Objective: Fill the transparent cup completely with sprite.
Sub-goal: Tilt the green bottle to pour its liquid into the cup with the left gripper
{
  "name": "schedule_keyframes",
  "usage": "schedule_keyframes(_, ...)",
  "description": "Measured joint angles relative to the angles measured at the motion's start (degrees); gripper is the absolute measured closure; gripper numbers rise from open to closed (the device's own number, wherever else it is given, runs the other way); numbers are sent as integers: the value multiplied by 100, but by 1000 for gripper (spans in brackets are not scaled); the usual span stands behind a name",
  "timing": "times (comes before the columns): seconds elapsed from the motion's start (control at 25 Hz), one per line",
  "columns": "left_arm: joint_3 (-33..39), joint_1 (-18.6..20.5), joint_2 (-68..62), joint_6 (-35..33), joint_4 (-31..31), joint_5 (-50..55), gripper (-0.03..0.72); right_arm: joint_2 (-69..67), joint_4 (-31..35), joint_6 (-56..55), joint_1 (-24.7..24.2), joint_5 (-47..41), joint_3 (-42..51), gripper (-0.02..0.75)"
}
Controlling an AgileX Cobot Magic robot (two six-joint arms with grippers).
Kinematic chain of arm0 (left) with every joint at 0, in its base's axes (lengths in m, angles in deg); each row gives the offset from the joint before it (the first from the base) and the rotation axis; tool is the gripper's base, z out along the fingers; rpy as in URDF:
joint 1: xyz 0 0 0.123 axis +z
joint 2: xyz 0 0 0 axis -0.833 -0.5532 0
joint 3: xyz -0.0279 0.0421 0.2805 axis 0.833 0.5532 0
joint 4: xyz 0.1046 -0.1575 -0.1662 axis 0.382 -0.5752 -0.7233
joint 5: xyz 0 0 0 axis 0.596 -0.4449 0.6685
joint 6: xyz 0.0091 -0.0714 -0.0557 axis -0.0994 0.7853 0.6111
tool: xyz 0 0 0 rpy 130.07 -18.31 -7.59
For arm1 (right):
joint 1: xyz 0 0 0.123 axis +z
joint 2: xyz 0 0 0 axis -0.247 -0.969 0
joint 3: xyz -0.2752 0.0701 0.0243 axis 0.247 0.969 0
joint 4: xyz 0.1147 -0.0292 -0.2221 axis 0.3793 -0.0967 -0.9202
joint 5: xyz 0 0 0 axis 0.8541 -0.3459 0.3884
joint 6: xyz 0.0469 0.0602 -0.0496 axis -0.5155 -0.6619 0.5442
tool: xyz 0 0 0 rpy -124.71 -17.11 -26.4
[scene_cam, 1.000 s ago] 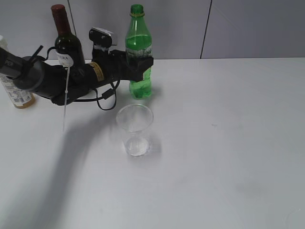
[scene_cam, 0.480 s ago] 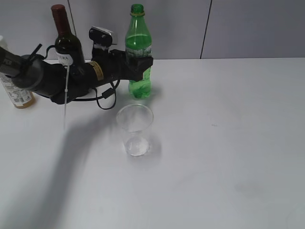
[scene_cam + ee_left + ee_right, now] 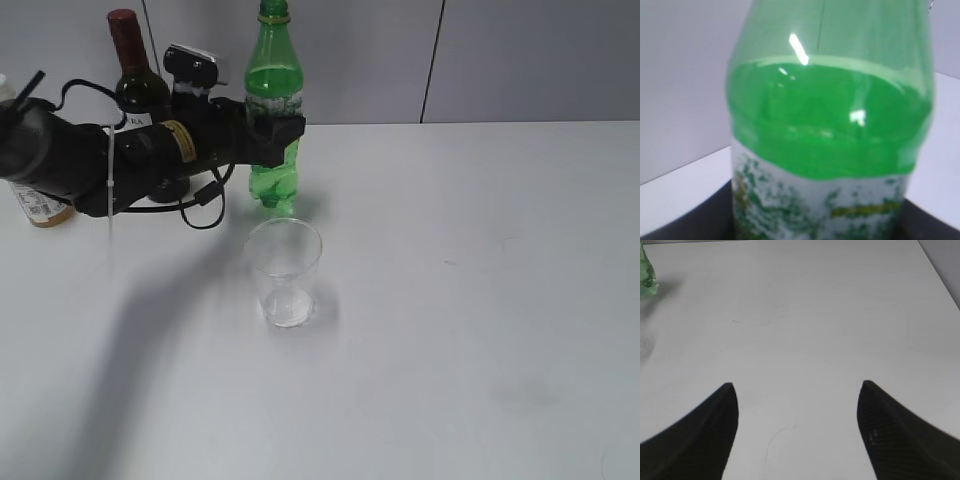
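Here, the left gripper (image 3: pixel 272 135) is clamped on the green sprite bottle (image 3: pixel 273 110), raised off the white table (image 3: pixel 480 300) at 12 o'clock from the transparent cup (image 3: pixel 284 272); the right gripper (image 3: pixel 797 390) is spread wide, holding nothing.

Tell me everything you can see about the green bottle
The green bottle is tall, slim, translucent plastic with a green cap, a yellowish neck ring and a pale printed label around its middle. The cap is on. The left wrist view shows liquid up to roughly its shoulder. It is upright or nearly so, with the left gripper clamped around the label band. Its base seems slightly off the table, with a soft shadow beneath. It is behind the empty cup, apart from it, and right of the wine bottle.
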Motion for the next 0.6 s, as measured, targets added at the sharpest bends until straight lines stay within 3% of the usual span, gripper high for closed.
schedule_keyframes(0.44, 1611, 173, 1245, -809, -755, 6, 267, 0, 0, 0, 0, 0, 0, 174)
schedule_keyframes(0.6, 2246, 206, 1681, -1320, -1447, 6, 267, 0, 0, 0, 0, 0, 0, 174)
